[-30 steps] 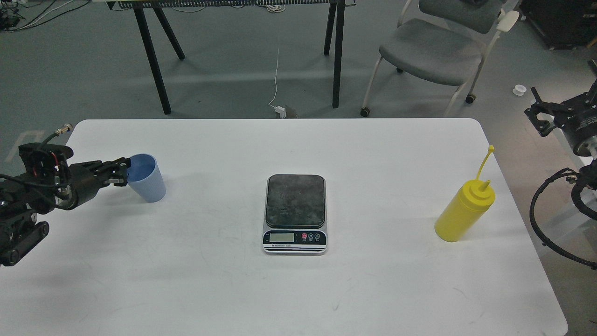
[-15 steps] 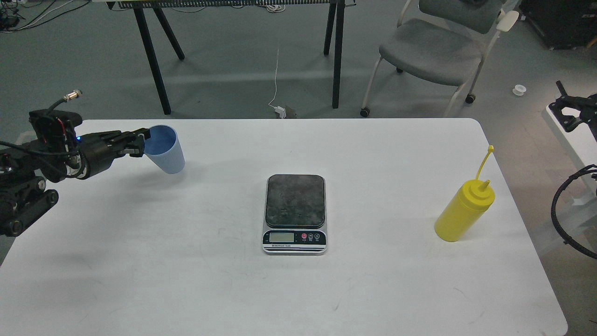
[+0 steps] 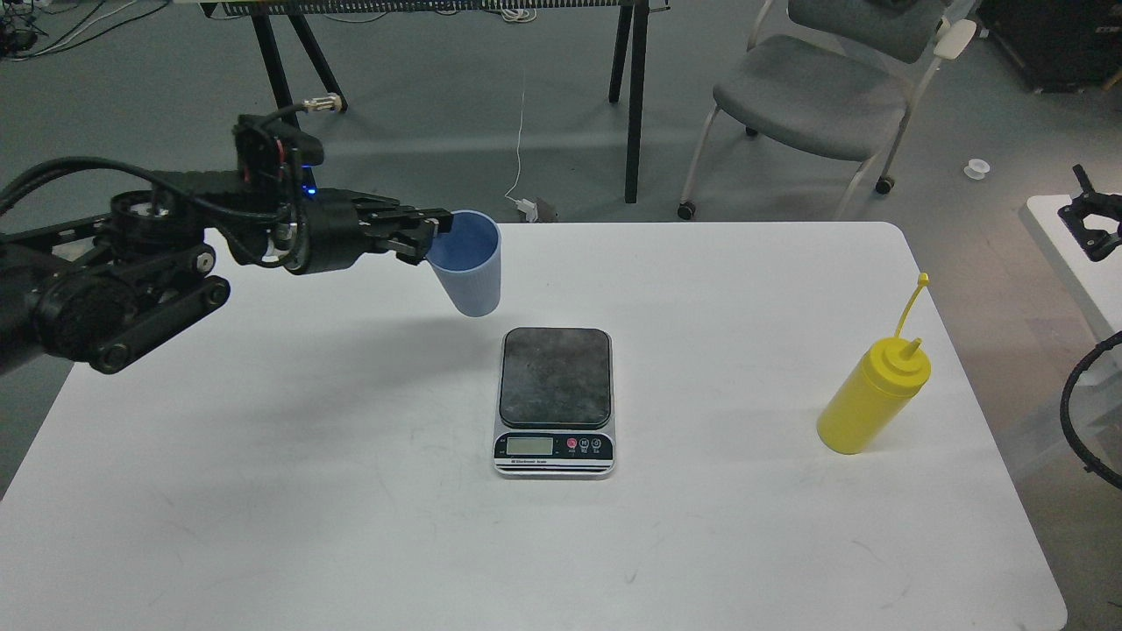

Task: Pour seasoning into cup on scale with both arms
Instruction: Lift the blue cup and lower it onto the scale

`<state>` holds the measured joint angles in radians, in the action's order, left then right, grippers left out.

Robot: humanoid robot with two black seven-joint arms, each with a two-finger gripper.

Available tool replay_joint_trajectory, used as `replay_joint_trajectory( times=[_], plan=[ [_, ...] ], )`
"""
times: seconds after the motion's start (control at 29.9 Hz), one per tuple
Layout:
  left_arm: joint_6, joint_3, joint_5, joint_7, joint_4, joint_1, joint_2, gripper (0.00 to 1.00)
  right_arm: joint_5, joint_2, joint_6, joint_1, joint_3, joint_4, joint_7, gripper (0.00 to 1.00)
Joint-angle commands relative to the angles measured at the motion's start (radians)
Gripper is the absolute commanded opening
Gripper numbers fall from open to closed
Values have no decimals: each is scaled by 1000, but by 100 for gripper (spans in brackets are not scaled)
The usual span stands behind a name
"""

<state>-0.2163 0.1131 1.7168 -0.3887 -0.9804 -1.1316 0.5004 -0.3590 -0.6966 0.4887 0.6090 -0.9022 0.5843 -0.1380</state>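
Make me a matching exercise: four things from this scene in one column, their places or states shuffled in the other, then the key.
1. cup
2. scale
3. seasoning bottle
4. right hand

a. standing untouched near the table's right edge
b. held at its rim by the left hand, off the table
c. past the table's right edge, holding nothing
d. mid-table, plate bare

Pairs: 1-b, 2-d, 3-a, 4-c

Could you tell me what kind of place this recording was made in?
Probably a robotics lab or workshop: a white table on grey floor, loose cables running to a black-legged bench, and a grey office chair behind.
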Motion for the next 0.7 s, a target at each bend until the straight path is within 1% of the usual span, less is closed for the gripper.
replay_joint_trajectory(
  times=[0.0,0.07,0.1,0.13,0.17,0.23,0.43,0.67],
  plan=[
    [-5,-36,0,48,9,-17,-94,0,0,-6,0,-2,0,-1,0,100],
    [-3,-55,0,83,20,-7,-140,0,0,-6,0,-2,0,-1,0,100],
    [-3,-67,1,108,25,-4,-161,0,0,-6,0,-2,0,-1,0,100],
    [-3,-87,1,123,28,-4,-175,0,0,-6,0,-2,0,-1,0,100],
    [-3,-110,0,129,28,-4,-180,0,0,-6,0,-2,0,-1,0,100],
    [-3,-142,0,129,28,-2,-180,0,0,-6,0,-2,0,-1,0,100],
    [-3,-142,-3,128,28,-4,-177,0,0,-8,0,-2,0,0,0,100],
    [-3,-147,-3,131,29,12,-187,4,0,-8,0,-2,0,0,0,100]
  ],
)
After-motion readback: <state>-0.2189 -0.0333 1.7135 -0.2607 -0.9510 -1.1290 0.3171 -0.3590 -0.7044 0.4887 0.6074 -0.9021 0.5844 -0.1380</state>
